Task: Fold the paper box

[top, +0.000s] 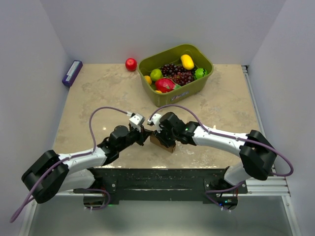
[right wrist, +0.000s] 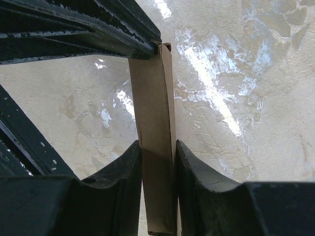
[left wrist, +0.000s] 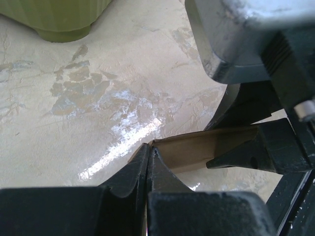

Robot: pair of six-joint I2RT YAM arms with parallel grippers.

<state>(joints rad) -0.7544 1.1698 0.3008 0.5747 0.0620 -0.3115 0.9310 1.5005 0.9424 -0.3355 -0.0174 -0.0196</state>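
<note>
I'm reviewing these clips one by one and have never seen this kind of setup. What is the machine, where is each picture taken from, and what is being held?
Two robot arms are bolted at the table's near edge. One picture looks down from above; the other two come from cameras on each wrist. The left gripper and right gripper meet at mid-table, both pinching the paper box, a small one of brown cardboard. Farther back sit a green bin of fruit, a red apple and a purple box.
</note>
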